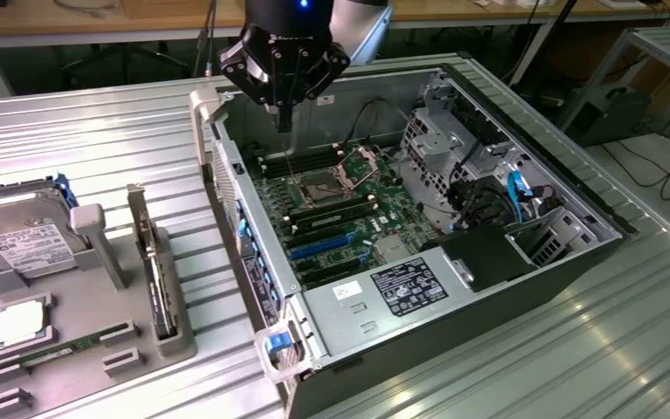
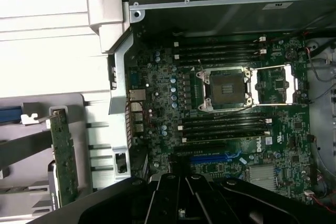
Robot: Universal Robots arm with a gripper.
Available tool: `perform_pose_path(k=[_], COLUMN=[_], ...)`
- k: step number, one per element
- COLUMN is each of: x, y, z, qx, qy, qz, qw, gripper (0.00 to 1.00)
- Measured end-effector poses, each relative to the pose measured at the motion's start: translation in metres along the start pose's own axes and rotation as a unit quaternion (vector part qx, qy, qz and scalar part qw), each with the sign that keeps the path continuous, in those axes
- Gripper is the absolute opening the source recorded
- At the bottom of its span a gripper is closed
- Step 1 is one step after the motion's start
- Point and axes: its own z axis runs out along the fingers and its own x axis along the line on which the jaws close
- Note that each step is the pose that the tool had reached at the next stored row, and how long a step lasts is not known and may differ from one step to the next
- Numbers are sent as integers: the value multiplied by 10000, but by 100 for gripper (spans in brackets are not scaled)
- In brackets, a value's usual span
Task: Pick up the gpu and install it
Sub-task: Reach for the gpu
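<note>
The gpu [image 1: 154, 262] stands on edge in the grey holder [image 1: 181, 345] beside the open computer case [image 1: 452, 349], well apart from the gripper [image 1: 285, 120], which hangs over the motherboard [image 1: 352, 223], pinched closed and empty

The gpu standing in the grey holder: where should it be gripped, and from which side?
Probably its upper long edge, from straight above: the gpu stands on edge in the grey holder, lower edge slotted in, leaving both flat faces free near the top.
</note>
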Motion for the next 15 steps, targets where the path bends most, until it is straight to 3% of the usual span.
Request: perform_pose_path(k=[15], x=[89], y=[-7], z=[-2], qx=[0], qy=[0], qz=[0], qw=[10000], gripper=[11])
